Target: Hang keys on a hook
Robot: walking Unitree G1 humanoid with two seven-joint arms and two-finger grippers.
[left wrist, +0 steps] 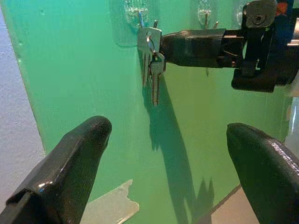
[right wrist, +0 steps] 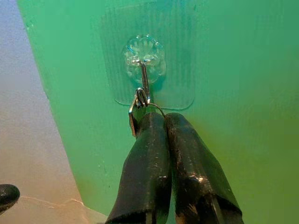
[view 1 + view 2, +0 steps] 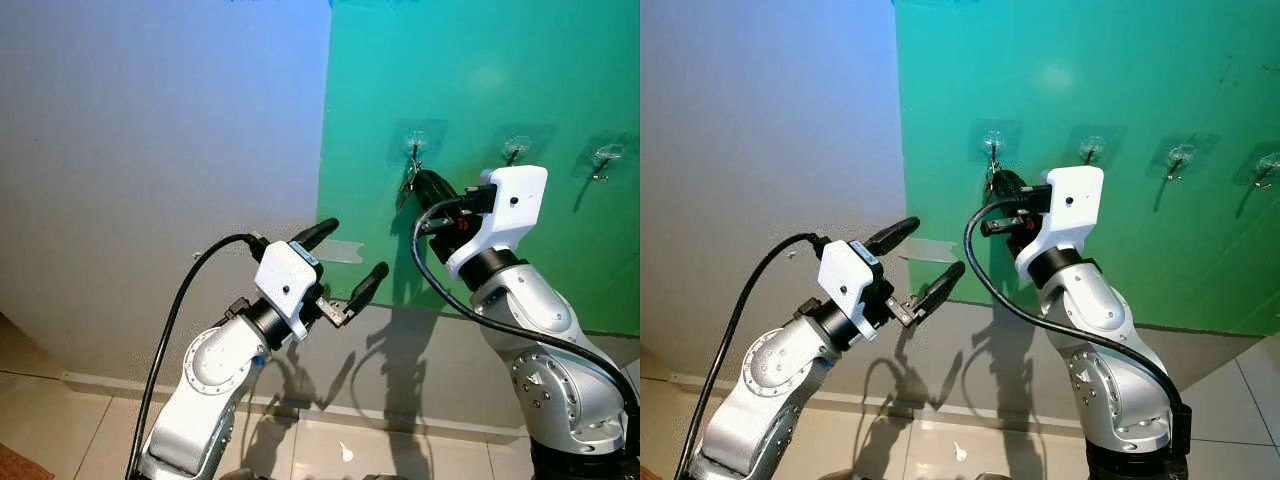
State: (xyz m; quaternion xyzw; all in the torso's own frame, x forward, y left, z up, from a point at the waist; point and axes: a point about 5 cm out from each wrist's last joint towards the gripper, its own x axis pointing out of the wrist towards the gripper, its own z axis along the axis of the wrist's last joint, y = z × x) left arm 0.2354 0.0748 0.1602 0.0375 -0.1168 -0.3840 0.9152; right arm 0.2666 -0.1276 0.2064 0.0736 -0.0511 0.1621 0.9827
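While more hooks (image 3: 516, 150) sit beside your right pincer (image 2: 163, 116), clamped on silver keys (image 1: 152, 60) w/ ring at hook (image 2: 144, 77); left pincer (image 3: 352, 262) apart.

A green panel (image 3: 520, 90) covers the right part of the wall, and a pale grey wall (image 3: 150, 150) lies to its left. A strip of clear tape (image 3: 340, 251) sits at the panel's lower left edge. Below is a tiled floor (image 3: 330, 445) bearing a small white scrap (image 3: 346, 453).
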